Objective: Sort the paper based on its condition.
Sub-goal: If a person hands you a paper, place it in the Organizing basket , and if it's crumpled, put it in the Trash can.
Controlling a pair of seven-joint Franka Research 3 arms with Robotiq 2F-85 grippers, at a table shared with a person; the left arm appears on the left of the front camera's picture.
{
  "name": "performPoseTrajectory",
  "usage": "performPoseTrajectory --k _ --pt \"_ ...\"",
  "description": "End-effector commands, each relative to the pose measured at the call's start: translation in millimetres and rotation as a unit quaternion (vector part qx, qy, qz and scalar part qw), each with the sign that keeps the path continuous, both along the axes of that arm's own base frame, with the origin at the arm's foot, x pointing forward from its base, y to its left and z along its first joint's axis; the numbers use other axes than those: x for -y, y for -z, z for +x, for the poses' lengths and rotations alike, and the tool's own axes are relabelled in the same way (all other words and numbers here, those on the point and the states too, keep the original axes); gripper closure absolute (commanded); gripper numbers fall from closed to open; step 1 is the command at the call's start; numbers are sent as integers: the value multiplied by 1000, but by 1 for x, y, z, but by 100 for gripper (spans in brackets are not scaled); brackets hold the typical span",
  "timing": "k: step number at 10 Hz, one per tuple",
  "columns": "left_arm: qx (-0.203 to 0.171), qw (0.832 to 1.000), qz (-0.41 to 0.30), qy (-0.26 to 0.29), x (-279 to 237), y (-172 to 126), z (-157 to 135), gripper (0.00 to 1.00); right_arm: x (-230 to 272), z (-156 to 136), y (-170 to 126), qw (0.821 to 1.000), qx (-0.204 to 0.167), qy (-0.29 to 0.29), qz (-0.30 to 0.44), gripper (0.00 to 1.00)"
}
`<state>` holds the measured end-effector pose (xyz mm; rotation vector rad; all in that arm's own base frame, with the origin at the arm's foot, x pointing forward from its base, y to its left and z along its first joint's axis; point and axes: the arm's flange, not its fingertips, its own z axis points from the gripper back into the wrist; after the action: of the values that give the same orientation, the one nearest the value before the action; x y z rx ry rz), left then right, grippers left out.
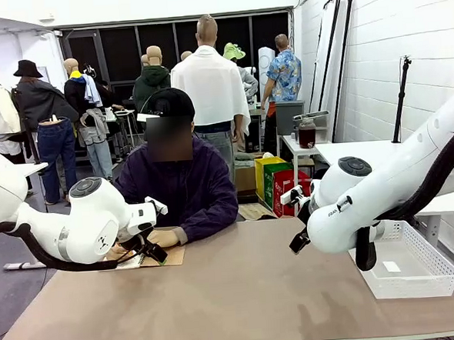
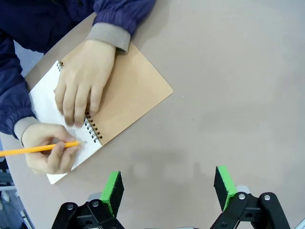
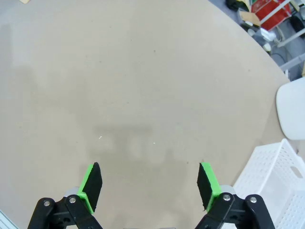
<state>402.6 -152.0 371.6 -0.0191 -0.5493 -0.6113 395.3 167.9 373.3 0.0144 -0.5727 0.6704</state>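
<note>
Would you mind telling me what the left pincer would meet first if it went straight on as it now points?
The left pincer would most likely meet bare table, just clear of the notebook; depth is unclear.

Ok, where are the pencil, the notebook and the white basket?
pencil [image 2: 40, 148]: left wrist view, middle of its shaft.
notebook [image 2: 136, 93]: left wrist view, bare brown cover.
basket [image 1: 415, 287]: front view, its near wall.
</note>
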Motion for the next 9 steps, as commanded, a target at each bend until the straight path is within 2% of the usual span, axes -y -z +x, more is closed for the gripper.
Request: performPoseTrajectory --k 1,9 --pt "0 1000 -1 -1 -1 0 0 0 0 0 0 1000 0 1 1 0" --pt "0 1000 -1 -1 -1 0 0 0 0 0 0 1000 0 1 1 0"
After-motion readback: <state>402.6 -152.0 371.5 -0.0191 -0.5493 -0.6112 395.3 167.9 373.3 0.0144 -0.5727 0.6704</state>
